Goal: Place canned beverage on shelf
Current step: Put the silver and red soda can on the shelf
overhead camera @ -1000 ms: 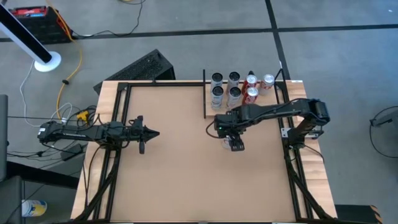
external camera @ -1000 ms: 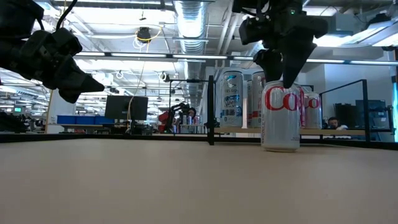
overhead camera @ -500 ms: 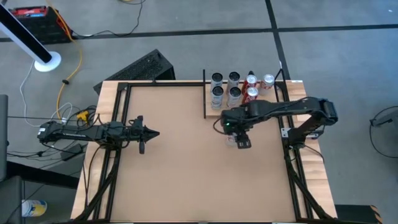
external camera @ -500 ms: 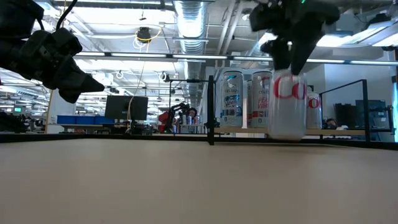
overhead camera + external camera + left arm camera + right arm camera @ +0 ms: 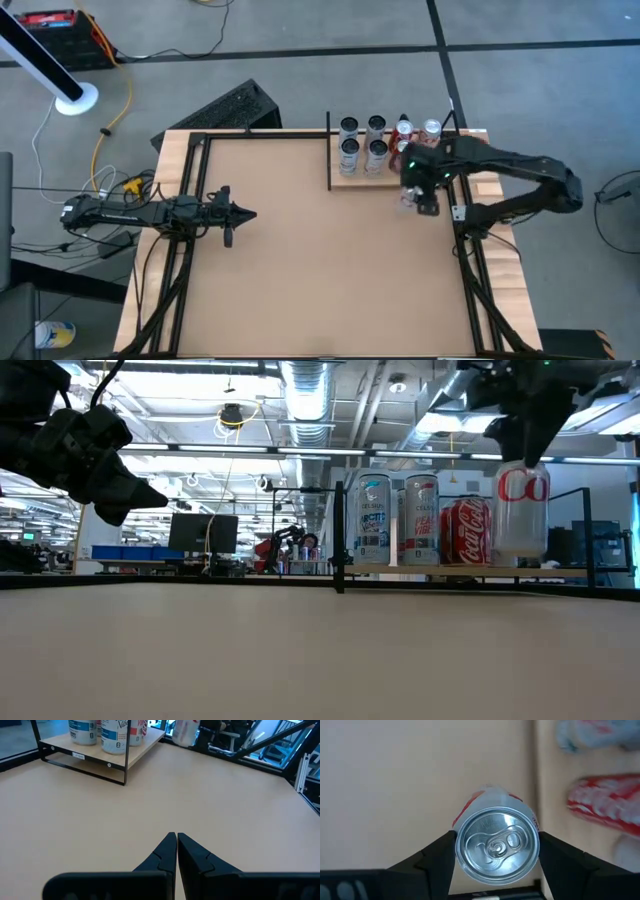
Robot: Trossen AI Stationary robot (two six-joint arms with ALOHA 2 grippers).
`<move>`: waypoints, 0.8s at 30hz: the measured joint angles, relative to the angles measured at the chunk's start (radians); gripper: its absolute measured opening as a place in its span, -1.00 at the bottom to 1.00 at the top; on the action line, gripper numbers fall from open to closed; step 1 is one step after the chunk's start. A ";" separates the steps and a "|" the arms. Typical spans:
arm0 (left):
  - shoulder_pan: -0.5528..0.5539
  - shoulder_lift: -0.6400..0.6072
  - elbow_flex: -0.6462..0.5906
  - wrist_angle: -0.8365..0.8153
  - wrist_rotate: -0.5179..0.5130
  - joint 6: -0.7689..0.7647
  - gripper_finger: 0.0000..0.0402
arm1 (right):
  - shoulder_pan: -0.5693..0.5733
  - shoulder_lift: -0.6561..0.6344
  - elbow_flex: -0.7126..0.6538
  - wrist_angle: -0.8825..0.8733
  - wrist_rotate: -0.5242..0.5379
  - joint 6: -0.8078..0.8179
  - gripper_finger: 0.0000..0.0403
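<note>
While the left hand idles clenched, the right hand grips a silver can aloft beside the shelf.

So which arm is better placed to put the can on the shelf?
Right. Its end effector holds the silver can lifted beside the shelf; the left end effector is shut, far away.

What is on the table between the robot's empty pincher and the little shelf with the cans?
Nothing. In the high view, only bare tabletop lies between the shut left gripper and the shelf. The left wrist view shows the same.
</note>
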 joint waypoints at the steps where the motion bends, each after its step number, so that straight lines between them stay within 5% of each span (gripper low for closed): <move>1: 0.000 0.000 0.000 0.000 0.000 0.000 -1.00 | -0.028 -0.020 0.000 -0.005 0.000 -0.017 0.35; 14: 0.000 0.000 0.000 0.000 0.000 0.000 -1.00 | -0.402 -0.064 -0.001 -0.028 0.053 -0.286 0.35; 24: 0.000 0.000 0.000 0.000 0.000 0.000 -1.00 | -0.504 -0.017 -0.001 0.004 0.055 -0.347 0.35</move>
